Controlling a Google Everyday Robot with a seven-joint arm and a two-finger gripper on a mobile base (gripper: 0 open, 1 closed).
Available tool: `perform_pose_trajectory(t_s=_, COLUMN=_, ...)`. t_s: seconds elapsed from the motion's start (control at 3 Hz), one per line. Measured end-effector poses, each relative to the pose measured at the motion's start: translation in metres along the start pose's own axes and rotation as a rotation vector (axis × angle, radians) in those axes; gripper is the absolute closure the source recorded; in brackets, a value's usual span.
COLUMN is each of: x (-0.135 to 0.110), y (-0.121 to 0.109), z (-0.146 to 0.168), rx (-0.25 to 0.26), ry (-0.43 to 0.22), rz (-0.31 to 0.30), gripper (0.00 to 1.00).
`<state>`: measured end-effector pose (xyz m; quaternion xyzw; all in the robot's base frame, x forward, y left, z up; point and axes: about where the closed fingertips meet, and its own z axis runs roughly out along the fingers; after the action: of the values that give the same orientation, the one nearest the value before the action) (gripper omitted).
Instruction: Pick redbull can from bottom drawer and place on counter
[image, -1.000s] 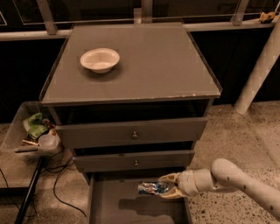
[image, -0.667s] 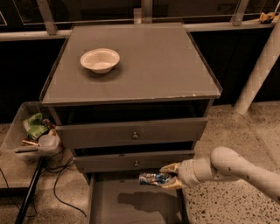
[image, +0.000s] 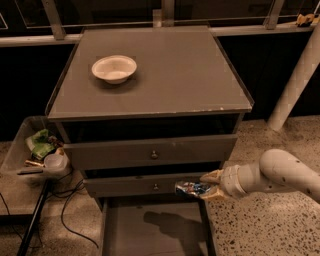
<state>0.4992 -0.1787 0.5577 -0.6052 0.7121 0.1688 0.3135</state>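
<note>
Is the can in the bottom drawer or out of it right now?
Out. The pincer holds the can sideways in the air above the bottom drawer; its shadow lies on the drawer's floor.

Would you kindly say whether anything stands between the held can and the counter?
The tool holds the slim blue-and-silver can low beside the knobbed grey drawer fronts; those and the grey counter's front edge stand above it.

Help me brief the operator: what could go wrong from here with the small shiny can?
The two-finger gripper holds the slim blue-and-silver metal can sideways by one end above the open grey bottom drawer; it could slip out. Rising, it might clip the knobbed grey middle drawer or the rim of the flat grey counter.
</note>
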Motion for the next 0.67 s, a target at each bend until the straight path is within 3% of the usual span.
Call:
perform_pose_trajectory(t_s=0.33, x=0.0, y=0.002, z=0.007, rx=-0.009, ry=0.002, rz=0.005, gripper=1.0)
perform_pose_trajectory(t_s=0.67, x=-0.012, y=0.007, z=-0.008, rx=0.03, ry=0.031, rz=-0.014, gripper=1.0)
